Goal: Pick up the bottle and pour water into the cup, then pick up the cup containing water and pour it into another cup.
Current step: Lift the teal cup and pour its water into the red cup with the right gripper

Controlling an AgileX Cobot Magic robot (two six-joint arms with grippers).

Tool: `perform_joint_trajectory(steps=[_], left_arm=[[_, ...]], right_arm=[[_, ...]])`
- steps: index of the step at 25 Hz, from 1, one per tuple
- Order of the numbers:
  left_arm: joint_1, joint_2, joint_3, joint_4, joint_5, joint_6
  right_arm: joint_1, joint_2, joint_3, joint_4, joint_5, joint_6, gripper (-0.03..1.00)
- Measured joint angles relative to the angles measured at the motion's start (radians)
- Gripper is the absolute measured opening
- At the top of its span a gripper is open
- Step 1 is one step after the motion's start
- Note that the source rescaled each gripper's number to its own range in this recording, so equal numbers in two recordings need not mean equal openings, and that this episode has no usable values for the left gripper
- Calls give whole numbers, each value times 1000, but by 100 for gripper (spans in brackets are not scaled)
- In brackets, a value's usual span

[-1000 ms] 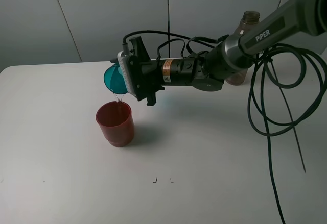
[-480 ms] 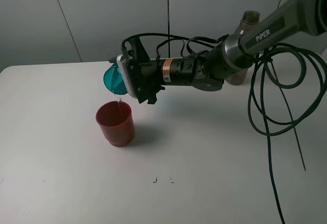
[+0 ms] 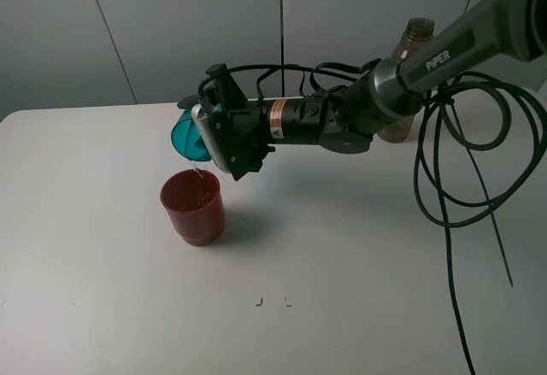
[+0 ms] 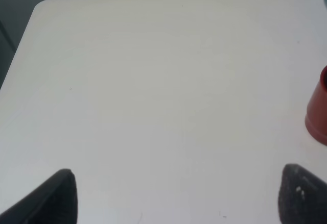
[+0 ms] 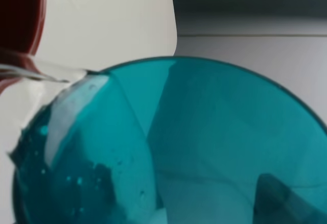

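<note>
My right gripper point(image 3: 198, 129) is shut on the teal cup point(image 3: 185, 135) and holds it tipped on its side above the dark red cup point(image 3: 193, 205). A thin stream of water runs from the teal rim into the red cup. In the right wrist view the teal cup point(image 5: 168, 147) fills the picture, with the red cup point(image 5: 20, 25) at the edge. The smoky grey-brown bottle point(image 3: 408, 78) stands upright at the back right, partly hidden behind the right arm. My left gripper point(image 4: 176, 196) is open over bare table, with only its dark fingertips point(image 4: 51, 198) showing; the red cup point(image 4: 318, 113) is to one side.
The white table point(image 3: 359, 264) ends at a grey wall behind. Black cables point(image 3: 461, 187) hang in loops from the right arm over the right side of the table. Two small dark marks point(image 3: 272, 301) lie near the front middle.
The right gripper has rotated a little further, tipping the teal cup more. Water keeps running into the red cup.
</note>
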Motion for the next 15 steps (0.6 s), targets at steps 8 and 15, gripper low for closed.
perform_joint_trajectory(steps=[8, 15], left_arm=[[0, 0, 0, 0, 0, 7], [0, 0, 0, 0, 0, 7]], right_arm=[[8, 0, 0, 0, -6, -93, 7], [8, 0, 0, 0, -10, -279, 7]])
